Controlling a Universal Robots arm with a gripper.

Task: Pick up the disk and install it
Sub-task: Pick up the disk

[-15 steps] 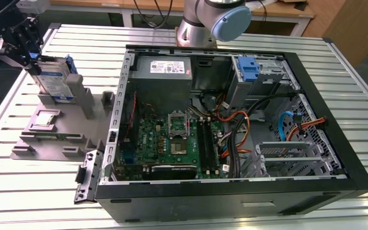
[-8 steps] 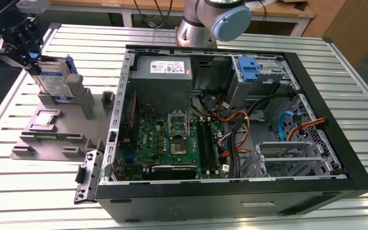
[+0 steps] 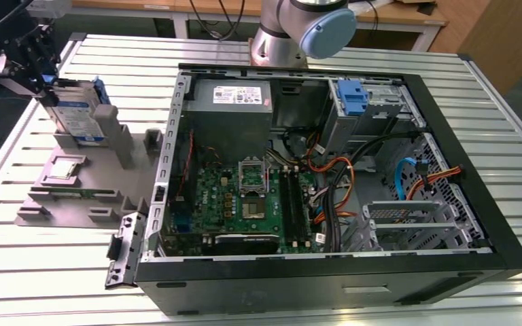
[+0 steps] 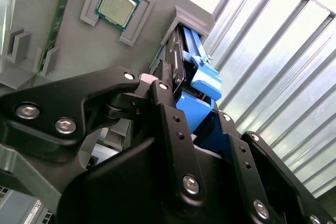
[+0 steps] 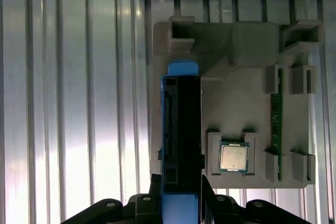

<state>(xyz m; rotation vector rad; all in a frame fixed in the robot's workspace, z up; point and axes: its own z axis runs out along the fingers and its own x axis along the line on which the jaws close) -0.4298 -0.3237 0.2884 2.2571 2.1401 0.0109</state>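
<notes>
My tool (image 3: 43, 88), at the upper left of the exterior view, pinches the disk (image 3: 79, 117) by its two flat faces. The disk stands upright on edge in the grey holder (image 3: 62, 207) on the worktop (image 3: 25, 265).

A robotics lab or test workshop: a robot arm's base (image 3: 284, 41) stands on a ribbed aluminium table (image 3: 52, 285). An open computer case (image 3: 334, 282) lies beside a grey fixture (image 3: 52, 212) holding loose parts (a processor (image 3: 64, 170), the disk (image 3: 78, 115)). Wooden benches (image 3: 406, 17) with trailing cables (image 3: 214, 20) stand behind.
</notes>
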